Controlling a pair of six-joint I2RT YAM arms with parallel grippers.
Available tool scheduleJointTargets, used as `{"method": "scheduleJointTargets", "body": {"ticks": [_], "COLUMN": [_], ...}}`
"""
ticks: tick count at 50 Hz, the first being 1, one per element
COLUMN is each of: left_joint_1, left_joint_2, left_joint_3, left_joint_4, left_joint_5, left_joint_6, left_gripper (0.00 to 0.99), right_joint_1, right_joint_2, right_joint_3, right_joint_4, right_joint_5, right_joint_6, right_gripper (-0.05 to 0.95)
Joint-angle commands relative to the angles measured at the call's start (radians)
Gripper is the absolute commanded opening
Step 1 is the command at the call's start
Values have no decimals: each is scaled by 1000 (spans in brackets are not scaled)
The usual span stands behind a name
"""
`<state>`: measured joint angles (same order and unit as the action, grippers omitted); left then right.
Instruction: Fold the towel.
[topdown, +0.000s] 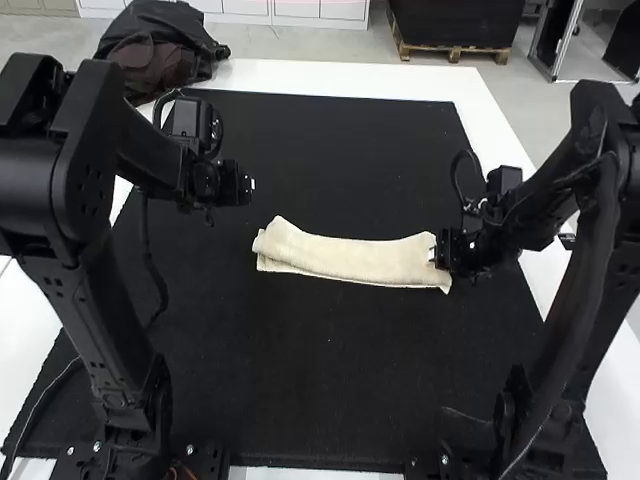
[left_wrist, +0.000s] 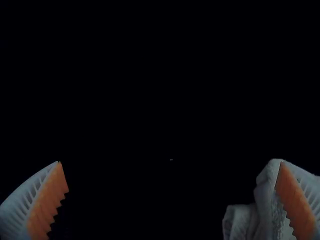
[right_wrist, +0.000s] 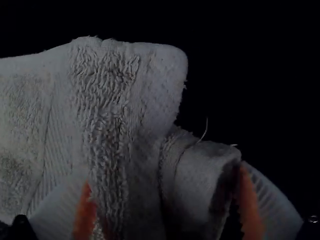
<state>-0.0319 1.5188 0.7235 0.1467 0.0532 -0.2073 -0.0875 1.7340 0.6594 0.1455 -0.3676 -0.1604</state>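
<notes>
"Looking at the black mat (topdown: 330, 370), where's the towel (topdown: 350, 259)?"

"Across its middle, a long folded strip; end-to-end folding looks next"

"Claws?"

"Left claw open near one end, right claw (topdown: 434, 254) closing astride the other, which it should now pinch"

- A white table (topdown: 350, 76), seen from my remote post in the high view, frames a dark covering with its bare border.
- A black mat (topdown: 330, 390) lies spread flat across the tabletop, its far edge straight.
- A dark, bunched bundle of fabric (topdown: 165, 35) sits at the far left corner; I cannot tell what supports it.
</notes>
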Motion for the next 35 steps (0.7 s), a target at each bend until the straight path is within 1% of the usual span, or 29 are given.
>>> {"method": "scheduleJointTargets", "body": {"ticks": [1,2,4,9,15,20,27,35], "left_joint_1": [10,10,15,27,43,55,59,56], "left_joint_2": [-34,-35,-42,-45,-46,-51,-68,-71], "left_joint_3": [33,33,33,33,34,34,34,33], "left_joint_4": [-4,-4,-6,-9,-24,-30,-27,-27], "left_joint_5": [10,10,10,10,10,10,8,7], "left_joint_6": [-6,-6,-6,-4,-4,-4,-4,-3], "left_gripper": [970,970,970,970,970,970,970,970], "right_joint_1": [23,22,20,17,0,-40,-89,-89], "right_joint_2": [27,29,30,25,-1,-40,-114,-185], "right_joint_3": [-14,-14,-14,-15,-14,-4,28,48], "right_joint_4": [0,0,-9,-52,-55,-75,-165,-230], "right_joint_5": [-59,-76,-94,-96,-90,-91,-102,-110], "right_joint_6": [-27,-34,-41,-67,-65,-64,-67,-64], "right_gripper": [131,-13,-25,-25,-26,-26,-26,-28]}}
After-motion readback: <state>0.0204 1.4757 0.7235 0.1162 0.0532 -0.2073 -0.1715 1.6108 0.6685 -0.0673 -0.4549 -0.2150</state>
